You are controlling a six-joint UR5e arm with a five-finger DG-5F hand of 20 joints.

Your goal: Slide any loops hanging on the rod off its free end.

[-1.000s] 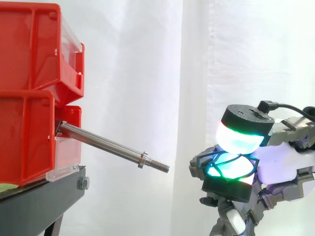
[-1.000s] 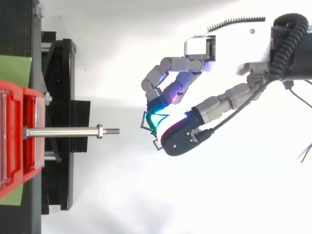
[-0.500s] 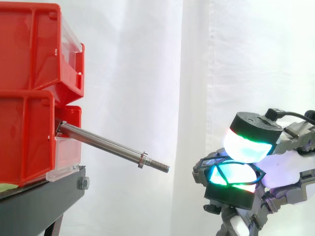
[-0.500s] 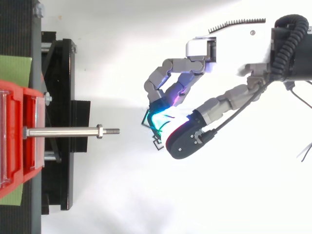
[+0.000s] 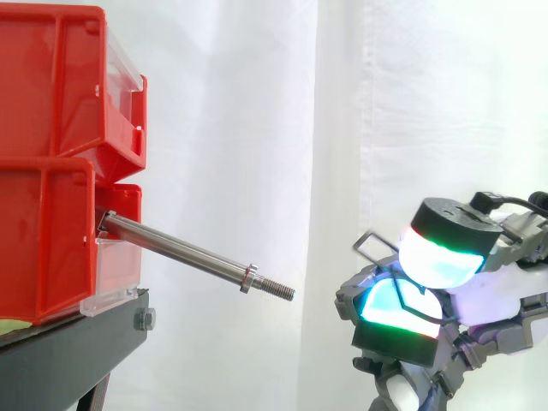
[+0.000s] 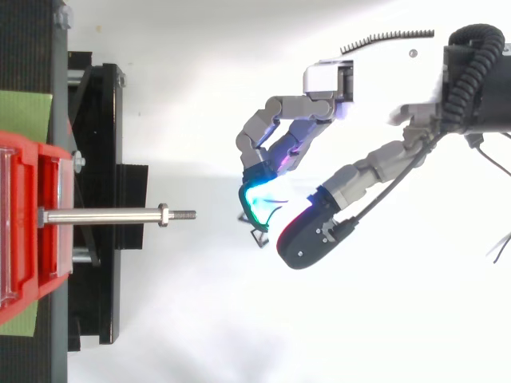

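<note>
Since the rod sticking out of the red bins is bare from its root to the nut and threaded tip, the sliding-off part looks done. The risk is all in the hand now. It sits well right of the rod's tip and a bit lower, with the fingers curled and their glowing pads pinching a thin dark wire loop. One corner of the loop pokes up and left, clear of the pads, so the grip looks shallow. From above the pads look slightly parted; I can't judge how firm the pinch is.

Failure modes:
- The loop slips out and drops uncontrolled.
- The loop pivots in the pinch and snags a finger on release.
- Drift to the left hooks that loose corner back on the threads.
</note>
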